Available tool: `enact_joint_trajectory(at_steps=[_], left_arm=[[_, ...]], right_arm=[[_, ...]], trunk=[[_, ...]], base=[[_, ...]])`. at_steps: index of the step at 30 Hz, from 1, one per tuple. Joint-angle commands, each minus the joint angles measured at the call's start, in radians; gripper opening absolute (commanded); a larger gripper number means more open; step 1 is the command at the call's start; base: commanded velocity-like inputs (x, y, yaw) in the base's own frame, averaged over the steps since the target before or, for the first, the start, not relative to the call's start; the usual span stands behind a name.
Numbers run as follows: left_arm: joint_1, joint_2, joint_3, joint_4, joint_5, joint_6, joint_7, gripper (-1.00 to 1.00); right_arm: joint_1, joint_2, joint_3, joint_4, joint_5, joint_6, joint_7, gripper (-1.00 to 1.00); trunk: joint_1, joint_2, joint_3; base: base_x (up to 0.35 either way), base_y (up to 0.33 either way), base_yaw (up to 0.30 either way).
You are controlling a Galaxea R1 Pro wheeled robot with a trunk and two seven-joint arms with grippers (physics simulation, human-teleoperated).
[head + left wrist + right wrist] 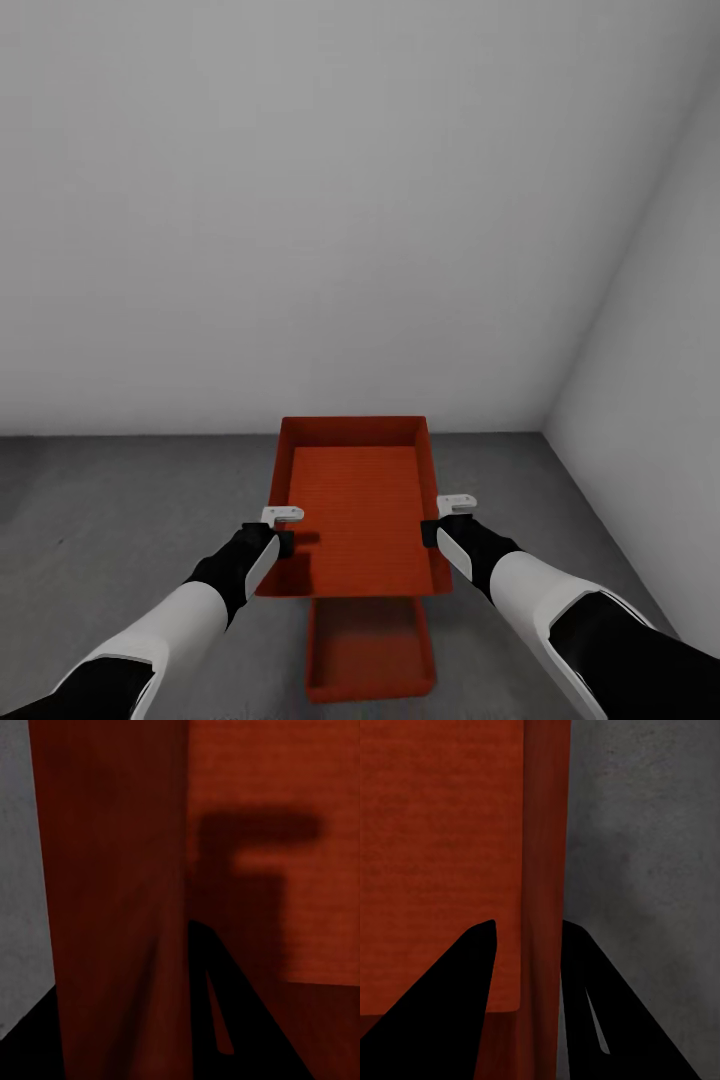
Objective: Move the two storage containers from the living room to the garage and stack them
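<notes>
Right now both arms reach forward over the dark grey floor (pixel 110 520) of the garage, facing a plain white wall (pixel 300 200) with a second wall (pixel 660 350) meeting it at the far right corner. Between them they carry one storage container (pixel 355 500), red-orange and open-topped, held level above the floor. The left gripper (pixel 283 527) is clamped on the container's left wall near its near end; in the left wrist view one dark finger (pixel 217 1005) lies inside against that wall (pixel 120 907). The right gripper (pixel 446 518) is closed over the right wall, and the right wrist view shows its fingers (pixel 450 1005) straddling the thin wall (pixel 544 870), one inside and one outside. The second storage container (pixel 370 650) rests on the floor, below the carried one and nearer the robot, partly hidden beneath it.
</notes>
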Motion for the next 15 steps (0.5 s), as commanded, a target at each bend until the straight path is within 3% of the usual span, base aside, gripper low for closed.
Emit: enact_joint_trajectory(at_steps=[1, 15], left_arm=[[-0.001, 0.010, -0.037, -0.004, 0.028, 0.000, 0.009, -1.00], [-0.001, 0.010, -0.037, -0.004, 0.028, 0.000, 0.009, -1.00]], right_arm=[[-0.001, -0.002, 0.025, -0.001, -0.055, 0.011, -0.005, -1.00], [-0.001, -0.004, 0.025, -0.001, -0.055, 0.011, -0.005, -1.00]], trunk=[[0.001, -0.002, -0.004], [0.001, -0.002, -0.027]], base=[[0.000, 0.000, 0.000], [0.000, 0.000, 0.000]])
